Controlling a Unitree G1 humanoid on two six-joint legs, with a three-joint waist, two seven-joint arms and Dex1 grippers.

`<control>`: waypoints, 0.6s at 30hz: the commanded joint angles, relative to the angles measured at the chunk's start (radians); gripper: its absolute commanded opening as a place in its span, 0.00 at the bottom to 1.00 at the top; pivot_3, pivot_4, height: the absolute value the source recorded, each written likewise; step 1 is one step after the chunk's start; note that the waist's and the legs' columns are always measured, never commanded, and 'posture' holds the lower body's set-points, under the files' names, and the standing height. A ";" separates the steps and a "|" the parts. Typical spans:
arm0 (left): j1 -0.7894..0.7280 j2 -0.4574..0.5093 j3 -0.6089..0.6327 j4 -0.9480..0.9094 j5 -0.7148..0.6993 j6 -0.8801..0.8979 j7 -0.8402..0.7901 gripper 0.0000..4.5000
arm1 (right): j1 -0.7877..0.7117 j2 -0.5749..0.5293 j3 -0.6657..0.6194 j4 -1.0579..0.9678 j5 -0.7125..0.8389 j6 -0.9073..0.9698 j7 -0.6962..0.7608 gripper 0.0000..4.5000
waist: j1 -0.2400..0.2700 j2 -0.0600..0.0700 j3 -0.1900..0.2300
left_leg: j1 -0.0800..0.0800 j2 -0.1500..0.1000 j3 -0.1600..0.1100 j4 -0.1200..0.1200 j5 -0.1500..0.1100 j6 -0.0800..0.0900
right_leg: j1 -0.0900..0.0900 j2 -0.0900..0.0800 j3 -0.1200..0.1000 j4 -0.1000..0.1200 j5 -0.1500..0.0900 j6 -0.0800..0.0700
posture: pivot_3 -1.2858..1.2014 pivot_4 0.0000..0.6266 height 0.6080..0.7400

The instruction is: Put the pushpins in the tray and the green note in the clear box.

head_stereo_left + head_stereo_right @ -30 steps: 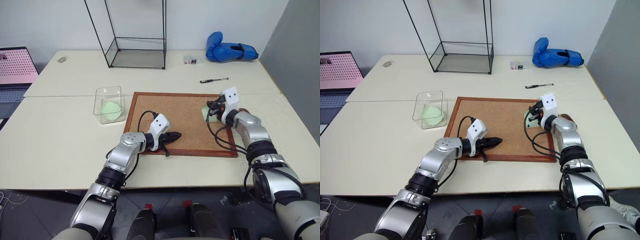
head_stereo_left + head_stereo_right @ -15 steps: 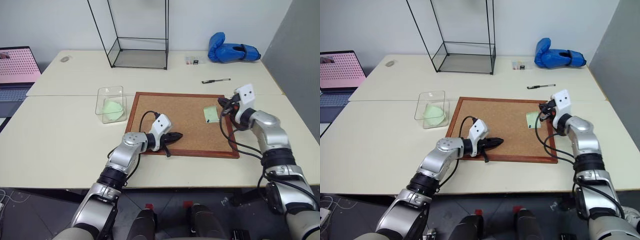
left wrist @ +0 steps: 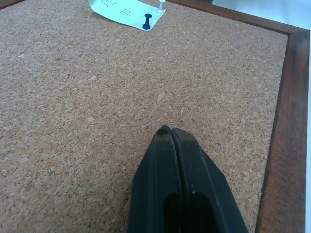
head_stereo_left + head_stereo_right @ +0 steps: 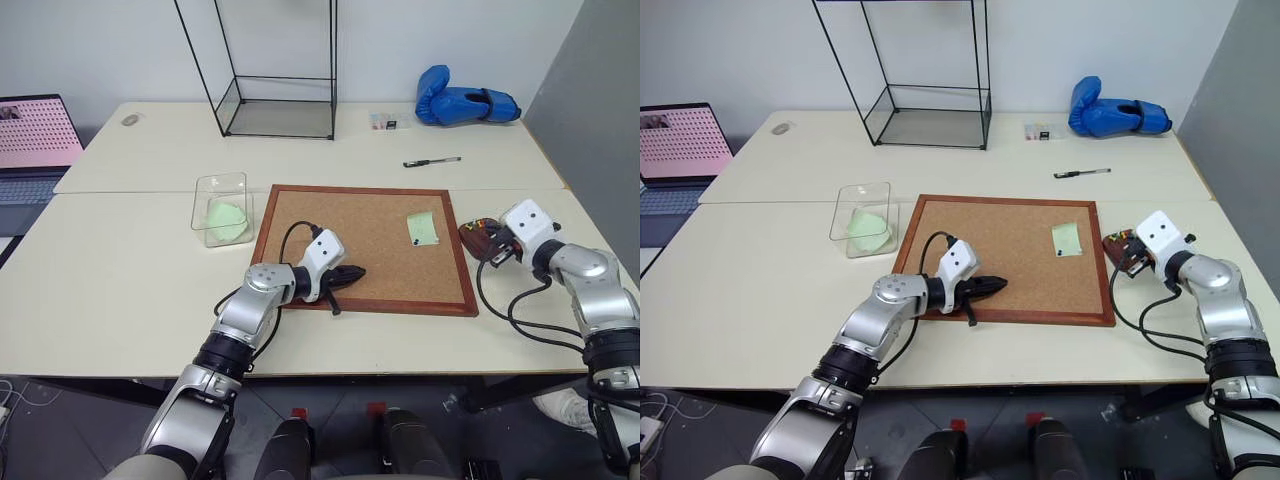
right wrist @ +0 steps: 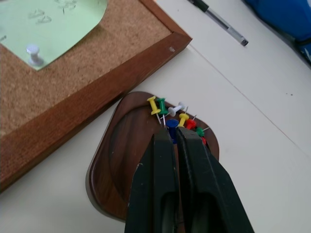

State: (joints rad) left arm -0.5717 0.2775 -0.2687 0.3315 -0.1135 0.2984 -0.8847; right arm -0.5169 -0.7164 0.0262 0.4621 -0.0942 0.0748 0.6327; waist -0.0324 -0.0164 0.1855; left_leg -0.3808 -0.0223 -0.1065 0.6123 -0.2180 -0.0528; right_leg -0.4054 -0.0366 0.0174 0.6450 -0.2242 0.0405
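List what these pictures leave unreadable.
- Right gripper: a blue pushpin sits at its shut tips over the tray; whether it is gripped or lying there is hidden by the fingers.
- Green note: handwriting cut off by the picture edge.
- Clear box: green contents too small to identify.

Laptop (image 4: 35,140) at left edge of frame, cut off by picture border. Green note (image 5: 51,26) cut by upper left edge of right wrist view; handwriting on it too blurred to read. Tray (image 5: 119,155) partly hidden behind right gripper (image 5: 171,133); held blue pushpin (image 5: 172,124) mostly covered. Small packet (image 4: 381,121) near blue glove (image 4: 462,102) too small to identify.
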 commanded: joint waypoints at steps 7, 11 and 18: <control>0.017 -0.008 -0.030 0.046 0.023 0.022 -0.013 0.00 | -0.067 -0.004 0.025 0.104 -0.063 -0.051 -0.052 0.39 | 0.000 0.000 0.000 | 0.000 0.000 0.000 0.000 0.000 0.000 | 0.001 0.000 0.000 0.000 0.000 0.000 | 0.52 0.24 1.00; 0.018 -0.006 -0.029 0.046 0.023 0.021 -0.013 0.00 | -0.076 -0.009 0.003 0.102 -0.041 -0.044 -0.054 0.58 | 0.000 0.000 0.000 | 0.000 0.000 0.000 0.001 0.000 0.000 | 0.001 0.000 0.000 0.000 0.000 0.000 | 0.52 0.24 1.00; 0.016 -0.006 -0.028 0.052 0.023 0.017 -0.014 0.00 | -0.053 -0.009 -0.082 -0.012 0.105 0.077 0.048 0.79 | 0.000 0.000 0.000 | 0.000 0.000 0.000 0.001 0.000 0.000 | 0.001 0.000 0.000 0.000 0.000 0.000 | 0.52 0.24 1.00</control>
State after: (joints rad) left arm -0.5786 0.2721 -0.2675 0.3452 -0.1135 0.2958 -0.8859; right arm -0.5663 -0.7133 0.0005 0.5288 -0.0584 0.1079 0.6396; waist -0.0322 -0.0164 0.1854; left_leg -0.3806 -0.0225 -0.1068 0.6131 -0.2179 -0.0528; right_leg -0.4047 -0.0368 0.0174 0.6452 -0.2240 0.0408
